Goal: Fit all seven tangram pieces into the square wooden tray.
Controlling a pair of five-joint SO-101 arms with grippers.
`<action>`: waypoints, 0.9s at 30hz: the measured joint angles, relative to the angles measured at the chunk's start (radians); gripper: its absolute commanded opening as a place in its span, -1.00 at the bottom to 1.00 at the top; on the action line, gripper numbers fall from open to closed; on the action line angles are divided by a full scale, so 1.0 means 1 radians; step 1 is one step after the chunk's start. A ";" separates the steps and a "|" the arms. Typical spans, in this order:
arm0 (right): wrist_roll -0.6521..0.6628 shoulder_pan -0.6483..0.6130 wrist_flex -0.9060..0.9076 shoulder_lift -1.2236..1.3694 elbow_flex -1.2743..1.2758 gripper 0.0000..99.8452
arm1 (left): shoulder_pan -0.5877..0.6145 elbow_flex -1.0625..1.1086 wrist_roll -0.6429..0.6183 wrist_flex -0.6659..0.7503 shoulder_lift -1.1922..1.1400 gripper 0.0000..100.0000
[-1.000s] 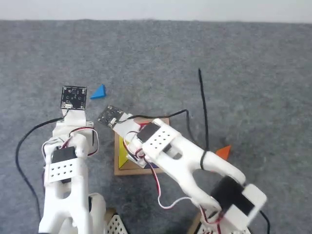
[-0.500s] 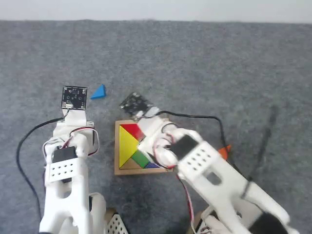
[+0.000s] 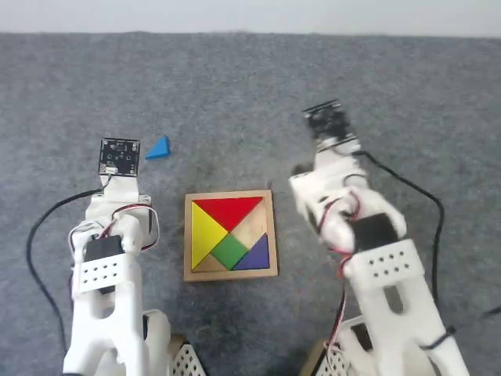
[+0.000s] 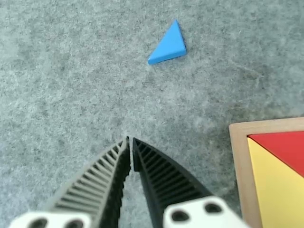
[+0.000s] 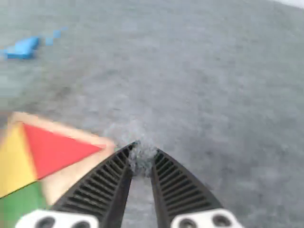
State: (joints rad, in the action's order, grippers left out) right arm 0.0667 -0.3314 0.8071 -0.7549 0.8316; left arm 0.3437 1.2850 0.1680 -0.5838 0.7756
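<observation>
The square wooden tray lies mid-table and holds red, yellow, green and purple pieces, with bare wood between them. A blue triangle lies on the carpet far left of the tray. My left gripper sits beside it, shut and empty, and the blue triangle is ahead of the tips. My right gripper hovers beyond the tray's far right corner. It is all but shut and empty, with the tray corner beside it.
Grey carpet covers the whole table. Cables trail from both arms: a black loop at the left arm's side and another along the right arm. The right arm's body stands over the carpet right of the tray.
My right arm swung off the tray toward the far right, uncovering the pieces in it. The orange piece seen earlier now lies under that arm. The left arm has stayed still.
</observation>
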 measured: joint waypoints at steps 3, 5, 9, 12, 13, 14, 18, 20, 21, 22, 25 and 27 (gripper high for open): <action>0.009 0.078 -0.031 0.101 -0.003 -0.99 | -0.002 0.000 0.000 0.000 0.000 -0.97; 0.009 0.123 -0.034 0.189 -0.021 -0.99 | -0.002 0.000 0.000 0.000 0.000 -0.97; 0.011 0.149 -0.034 0.385 -0.094 -0.91 | -0.002 0.000 0.000 0.000 0.000 -0.97; 0.018 0.152 -0.017 0.519 -0.170 -0.58 | -0.002 0.000 0.000 0.000 0.000 -0.97; 0.018 0.152 0.003 0.562 -0.204 -0.46 | -0.002 0.000 0.000 0.000 0.000 -0.97; 0.018 0.152 0.029 0.601 -0.241 -0.37 | -0.002 0.000 0.000 0.000 0.000 -0.97; 0.057 0.155 0.143 0.746 -0.391 -0.28 | -0.002 0.000 0.000 0.000 0.000 -0.97; 0.092 0.153 0.190 0.796 -0.448 -0.28 | -0.002 0.000 0.000 0.000 0.000 -0.97; 0.100 0.153 0.203 0.815 -0.466 -0.28 | -0.002 0.000 0.000 0.000 0.000 -0.97; 0.103 0.153 0.209 0.825 -0.479 -0.28 | -0.002 0.000 0.000 0.000 0.000 -0.97; 0.110 0.155 0.213 0.830 -0.493 -0.28 | -0.002 0.000 0.000 0.000 0.000 -0.97; 0.112 0.152 0.221 0.830 -0.493 -0.28 | -0.002 0.000 0.000 0.000 0.000 -0.97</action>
State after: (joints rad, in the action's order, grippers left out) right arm 0.1788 -0.1795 1.0280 0.0752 0.3391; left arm 0.3422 1.2850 0.1680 -0.5838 0.7756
